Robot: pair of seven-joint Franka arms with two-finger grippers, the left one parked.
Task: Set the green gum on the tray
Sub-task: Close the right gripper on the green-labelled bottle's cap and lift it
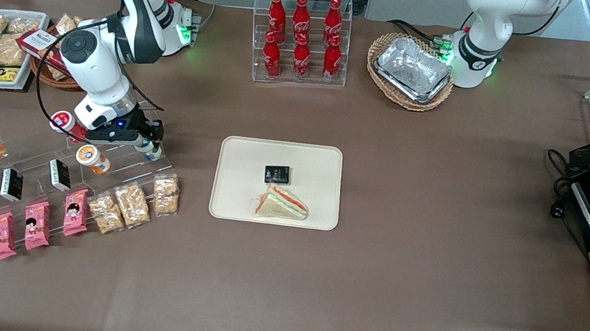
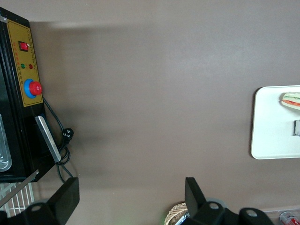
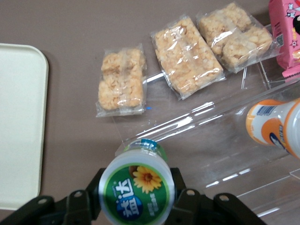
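Observation:
The green gum point(image 3: 137, 191), a white bottle with a green-rimmed lid bearing a sunflower, stands upright at the end of a clear acrylic display stand point(image 3: 220, 154). My right gripper point(image 3: 136, 185) is directly above it, with a finger pressed on each side of the lid. In the front view the gripper point(image 1: 150, 146) hides most of the bottle point(image 1: 154, 155). The cream-beige tray point(image 1: 232, 203) lies at the table's middle, toward the parked arm from the gripper; its rounded corner also shows in the right wrist view point(image 3: 18, 117).
A sandwich point(image 1: 282, 204) and a black packet point(image 1: 277, 174) lie on the tray. An orange-lidded bottle point(image 1: 93, 158) and a red-lidded one point(image 1: 63, 121) sit on the stand. Cracker packs point(image 1: 134, 203), pink packs point(image 1: 37, 224), a cola rack point(image 1: 301, 39) and a foil tray in a wicker basket point(image 1: 412, 69) are around.

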